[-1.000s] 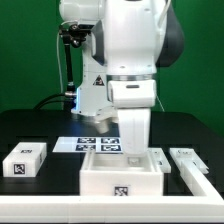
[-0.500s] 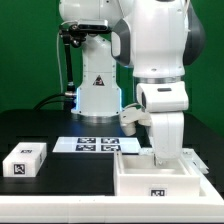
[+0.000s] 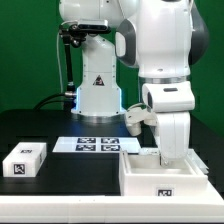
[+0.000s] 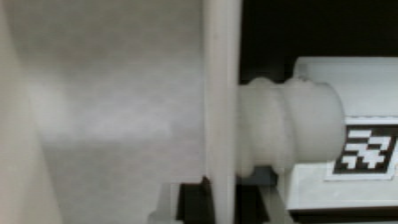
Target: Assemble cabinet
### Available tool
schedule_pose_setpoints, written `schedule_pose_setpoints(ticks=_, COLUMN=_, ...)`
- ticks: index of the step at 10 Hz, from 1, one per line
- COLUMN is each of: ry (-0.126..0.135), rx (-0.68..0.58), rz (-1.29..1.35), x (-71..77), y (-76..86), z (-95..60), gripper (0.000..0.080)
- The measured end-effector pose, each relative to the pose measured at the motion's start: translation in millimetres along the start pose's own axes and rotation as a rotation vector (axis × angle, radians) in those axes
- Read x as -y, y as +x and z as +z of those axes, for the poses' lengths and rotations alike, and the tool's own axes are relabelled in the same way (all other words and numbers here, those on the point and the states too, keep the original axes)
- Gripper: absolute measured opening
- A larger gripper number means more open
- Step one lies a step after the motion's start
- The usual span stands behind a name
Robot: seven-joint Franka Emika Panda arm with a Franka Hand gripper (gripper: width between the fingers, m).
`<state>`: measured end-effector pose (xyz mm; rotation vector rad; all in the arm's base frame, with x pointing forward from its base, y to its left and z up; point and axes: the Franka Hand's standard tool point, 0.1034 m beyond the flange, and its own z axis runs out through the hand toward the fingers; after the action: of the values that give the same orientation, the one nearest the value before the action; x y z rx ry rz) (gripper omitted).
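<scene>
The cabinet (image 3: 165, 178) is a large open white box with a tag on its front. It sits at the front of the exterior view's right side. My gripper (image 3: 172, 152) reaches down onto the box's far wall and is shut on it. In the wrist view the thin white wall (image 4: 222, 90) runs between my two dark fingers (image 4: 194, 200), with the box's inner floor (image 4: 98, 110) on one side. My gripper (image 4: 224, 200) straddles that wall. A white tagged part with a round knob (image 4: 294, 130) lies just outside the wall.
A small white tagged block (image 3: 24, 160) lies at the exterior view's left. The marker board (image 3: 97, 144) lies flat behind the box. A white part (image 3: 197, 160) sits by the box's right side. The robot base (image 3: 98, 90) stands behind.
My gripper and the cabinet box have moved together from the middle of the table to the exterior view's right. In the last half second they shifted only slightly further.
</scene>
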<state>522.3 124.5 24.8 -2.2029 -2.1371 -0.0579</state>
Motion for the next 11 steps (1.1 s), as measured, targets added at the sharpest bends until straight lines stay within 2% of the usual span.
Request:
schedule_pose_setpoints(ticks=3, ry=0.001, rx=0.000, rz=0.021, x=0.2, y=-0.7, z=0.3, gripper=0.0028)
schedule_pose_setpoints(ticks=4, ry=0.001, rx=0.000, rz=0.022, x=0.2, y=-1.2, z=0.4, gripper=0.0108)
schedule_pose_setpoints(ticks=6, ry=0.001, rx=0.000, rz=0.024, x=-0.1, y=-2.1, z=0.3, gripper=0.0383)
schedule_pose_setpoints(ticks=7, ry=0.001, rx=0.000, rz=0.025, x=-0.2, y=-2.5, z=0.3, gripper=0.0383)
schedule_pose_setpoints(ticks=8, ry=0.001, rx=0.000, rz=0.025, x=-0.2, y=-2.7, z=0.3, gripper=0.0576)
schedule_pose_setpoints(ticks=9, ry=0.001, rx=0.000, rz=0.025, x=-0.2, y=-2.8, z=0.3, gripper=0.0576)
schedule_pose_setpoints(ticks=10, ry=0.001, rx=0.000, rz=0.026, x=-0.3, y=-3.0, z=0.3, gripper=0.0636)
schedule_pose_setpoints(ticks=11, ry=0.001, rx=0.000, rz=0.026, x=-0.4, y=-3.3, z=0.3, gripper=0.0636)
